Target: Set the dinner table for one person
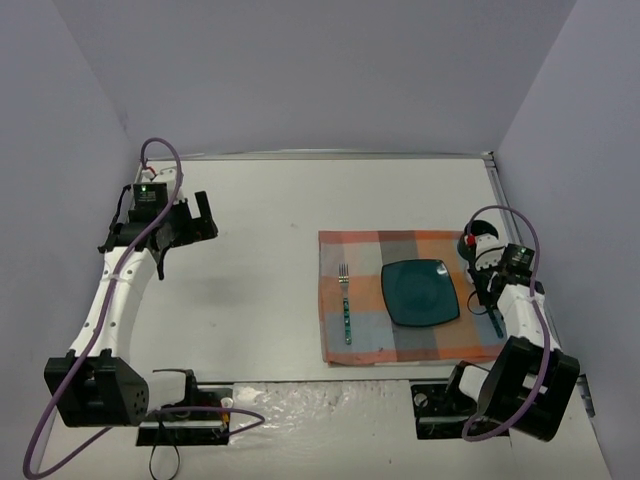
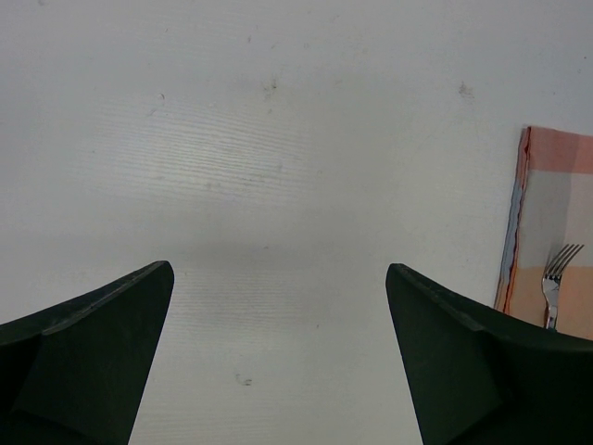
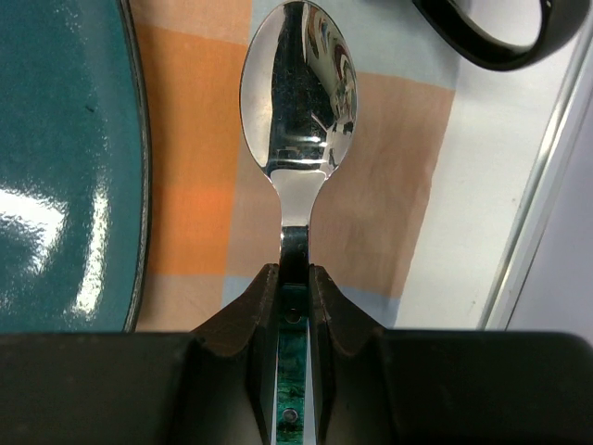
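Plain pale lilac-grey walls (image 1: 300, 70) enclose the scene on three sides

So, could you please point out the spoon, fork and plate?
spoon (image 3: 298, 93), right wrist view, on its bowl.
fork (image 1: 346, 312), top external view, on its handle.
plate (image 1: 421, 291), top external view, at its centre.

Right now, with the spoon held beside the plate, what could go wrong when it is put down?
1. The right fingers pinch only the thin handle of the spoon, so it could twist or slip on release.
2. The spoon's bowl is close to the teal plate; a small drift left could knock the rim.
3. The black cup stands just ahead to the right, so pushing forward might hit it.
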### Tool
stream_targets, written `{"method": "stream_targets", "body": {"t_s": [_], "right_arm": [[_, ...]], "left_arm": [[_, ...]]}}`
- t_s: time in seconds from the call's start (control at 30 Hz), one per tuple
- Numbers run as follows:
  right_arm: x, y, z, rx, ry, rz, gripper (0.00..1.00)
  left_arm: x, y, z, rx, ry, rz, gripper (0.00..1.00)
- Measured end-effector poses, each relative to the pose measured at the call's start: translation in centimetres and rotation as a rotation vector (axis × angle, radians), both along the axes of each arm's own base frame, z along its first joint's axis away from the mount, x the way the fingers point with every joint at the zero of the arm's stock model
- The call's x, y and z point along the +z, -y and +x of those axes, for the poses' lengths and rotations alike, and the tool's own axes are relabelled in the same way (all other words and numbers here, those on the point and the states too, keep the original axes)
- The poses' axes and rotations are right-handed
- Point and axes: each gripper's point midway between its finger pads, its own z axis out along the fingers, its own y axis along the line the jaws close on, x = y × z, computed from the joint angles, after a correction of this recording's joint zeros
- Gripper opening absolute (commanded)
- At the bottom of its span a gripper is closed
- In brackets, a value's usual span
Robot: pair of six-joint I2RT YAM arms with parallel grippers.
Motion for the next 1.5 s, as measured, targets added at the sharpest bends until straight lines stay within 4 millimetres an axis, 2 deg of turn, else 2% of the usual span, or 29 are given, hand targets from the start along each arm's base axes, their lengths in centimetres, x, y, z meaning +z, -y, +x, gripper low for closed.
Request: {"method": "stream_targets", "body": {"t_s": [0.17,0.47,0.9,1.27,1.5], "right_arm": [[-0.7,0.2,0.4,-0.003,-0.017,0.01,0.0],[-1.4,1.5,0.4,-0.047,-0.025,0.014,0.0],[-1.5,2.7,0.5,-0.098,-0.011,0.012,0.0],[-2.2,2.9,0.7,-0.115,-0.019,0.022,0.0],[-2.4,3.0,0.7,-0.117,-0.026,0.021,0.04]], "left_arm": [[-0.3,-0.9,0.1,0.028,-0.011,0.0,0.97],[-1.1,-1.1,0.4,0.033,-0.035,-0.006,0.97],[-1.2,-1.1,0.4,0.031,-0.039,-0.012,0.97],[-1.3,-1.1,0.4,0.031,-0.042,-0.012,0.97],[-1.3,-1.1,0.4,0.031,-0.041,-0.012,0.97]]}}
